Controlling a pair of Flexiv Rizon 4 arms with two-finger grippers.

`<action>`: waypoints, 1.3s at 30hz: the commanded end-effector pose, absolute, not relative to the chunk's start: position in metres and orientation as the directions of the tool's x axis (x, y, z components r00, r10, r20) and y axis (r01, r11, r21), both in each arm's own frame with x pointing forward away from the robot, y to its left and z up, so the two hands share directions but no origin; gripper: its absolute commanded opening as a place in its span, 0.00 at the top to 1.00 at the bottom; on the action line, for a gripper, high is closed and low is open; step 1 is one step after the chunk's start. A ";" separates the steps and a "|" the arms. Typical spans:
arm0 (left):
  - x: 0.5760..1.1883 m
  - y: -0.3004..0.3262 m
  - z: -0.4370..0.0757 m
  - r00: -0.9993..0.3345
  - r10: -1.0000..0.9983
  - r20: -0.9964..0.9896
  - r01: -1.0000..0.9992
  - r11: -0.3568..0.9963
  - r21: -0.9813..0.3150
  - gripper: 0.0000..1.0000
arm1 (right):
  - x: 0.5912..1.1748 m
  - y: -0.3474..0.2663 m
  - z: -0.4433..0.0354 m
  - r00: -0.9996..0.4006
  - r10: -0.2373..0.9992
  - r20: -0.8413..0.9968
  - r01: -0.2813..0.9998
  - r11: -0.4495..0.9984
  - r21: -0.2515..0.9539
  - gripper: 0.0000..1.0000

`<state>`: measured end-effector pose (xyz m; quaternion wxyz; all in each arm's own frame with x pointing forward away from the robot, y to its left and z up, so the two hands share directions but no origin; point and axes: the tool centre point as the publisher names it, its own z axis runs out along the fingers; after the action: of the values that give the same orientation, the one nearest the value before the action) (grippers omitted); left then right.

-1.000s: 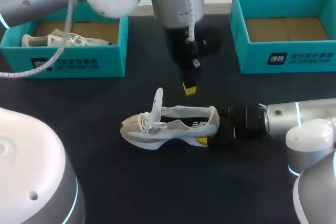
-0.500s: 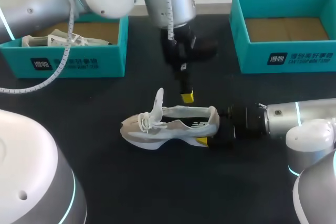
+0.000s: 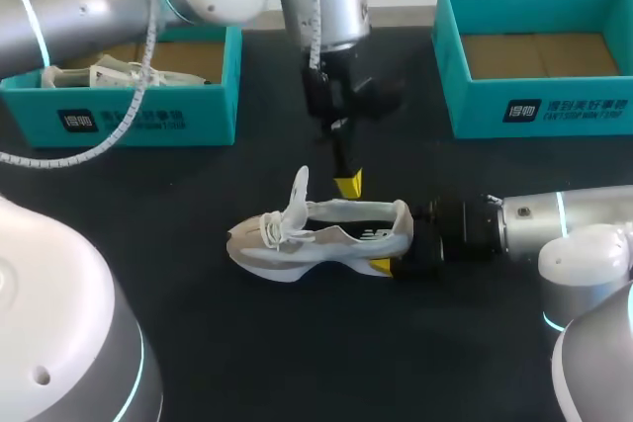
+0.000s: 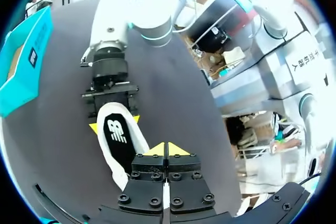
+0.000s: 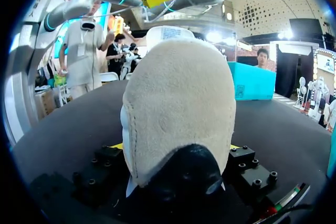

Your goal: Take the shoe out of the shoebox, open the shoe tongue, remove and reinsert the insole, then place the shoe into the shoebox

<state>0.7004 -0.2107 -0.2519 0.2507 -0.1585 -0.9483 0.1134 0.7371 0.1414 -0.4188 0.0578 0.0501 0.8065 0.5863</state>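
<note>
A white and beige shoe (image 3: 316, 234) lies on the dark table, toe to the left, its tongue (image 3: 297, 190) standing up. My right gripper (image 3: 401, 254) comes in from the right and is shut on the shoe's heel, one yellow tip on each side of it. In the right wrist view the heel (image 5: 178, 103) fills the space between the fingers. My left gripper (image 3: 348, 185) hangs just above the shoe's opening, its yellow tips shut with nothing in them. From the left wrist, the left gripper (image 4: 168, 149) shows to the right of the dark insole (image 4: 118, 140).
A teal shoebox (image 3: 138, 121) at the back left holds another pale shoe (image 3: 109, 74). A second teal shoebox (image 3: 554, 111) stands at the back right with only its cardboard floor showing. My left arm spans the table's back middle.
My left gripper has come down and forward, from well above the shoe to just over its opening. The shoe and the right arm have stayed still.
</note>
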 end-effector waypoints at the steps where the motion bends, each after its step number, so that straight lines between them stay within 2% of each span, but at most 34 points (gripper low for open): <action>1: 0.702 -0.222 -0.269 -0.833 0.336 0.439 0.238 0.934 -0.265 1.00 | 0.737 0.142 -0.422 -0.988 0.150 -0.035 0.013 0.309 0.951 1.00; 5: 0.704 -0.225 -0.281 -0.842 0.332 0.425 0.228 0.933 -0.278 1.00 | 0.737 0.142 -0.422 -0.988 0.150 -0.035 0.013 0.309 0.951 1.00; 25: 0.712 -0.212 -0.344 -0.915 0.264 0.306 0.214 0.959 -0.186 1.00 | 0.737 0.142 -0.422 -0.988 0.150 -0.035 0.013 0.309 0.951 1.00; 31: 0.709 -0.209 -0.353 -0.942 0.247 0.229 0.212 0.963 -0.168 1.00 | 0.737 0.142 -0.422 -0.988 0.150 -0.035 0.013 0.309 0.951 1.00; 39: 0.709 -0.209 -0.354 -0.935 0.257 0.244 0.219 0.960 -0.174 1.00 | 0.737 0.142 -0.422 -0.988 0.150 -0.035 0.013 0.309 0.951 1.00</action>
<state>0.7088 -0.2107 -0.3538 0.1341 -0.1207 -0.9810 0.0715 0.7371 0.1414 -0.4189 0.0577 0.0501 0.8065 0.5863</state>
